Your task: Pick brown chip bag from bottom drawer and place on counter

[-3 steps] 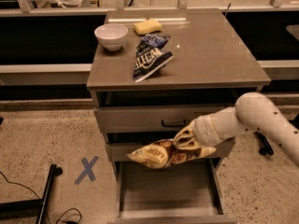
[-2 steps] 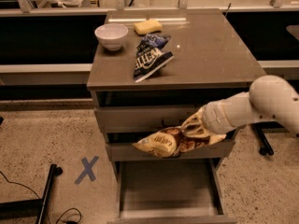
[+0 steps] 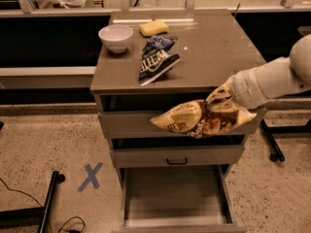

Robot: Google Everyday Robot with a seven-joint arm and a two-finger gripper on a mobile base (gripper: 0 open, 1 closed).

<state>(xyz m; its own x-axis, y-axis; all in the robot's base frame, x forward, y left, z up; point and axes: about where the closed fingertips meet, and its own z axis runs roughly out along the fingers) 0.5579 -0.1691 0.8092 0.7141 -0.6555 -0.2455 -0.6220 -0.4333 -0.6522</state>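
— Against the cabinet front, where was your bag?

— You had the crinkled brown chip bag (image 3: 194, 120), cream-tan at its left end and dark brown in its middle, up in the air and lying roughly level. It hung across the face of the grey-brown top drawer (image 3: 126, 123), just under the overhanging edge of the counter (image 3: 218, 47), the smooth, slightly glossy grey-brown cabinet top.

— And your tool?

— Your two-finger gripper (image 3: 221, 101) was clamped on the bag's upper edge near its dark middle, carrying it. It sat at the right front corner of the cabinet, just below the counter's edge, with the white arm (image 3: 277, 76) reaching in from the right.

— What lay below it?

— Directly beneath came the middle drawer (image 3: 177, 155) with its black handle, pushed in. Under that, the wide, shallow bottom drawer (image 3: 175, 203) stood pulled out towards you, its plain floor in view, well below the bag.

— And on top?

— Towards the back left you had a round white bowl (image 3: 115, 37), a yellow sponge (image 3: 153, 28) just beside it, and a dark blue bag with white lettering (image 3: 155, 59) in front of the sponge. Left of the cabinet, a blue tape cross (image 3: 91, 176) marked the speckled floor (image 3: 48, 140).
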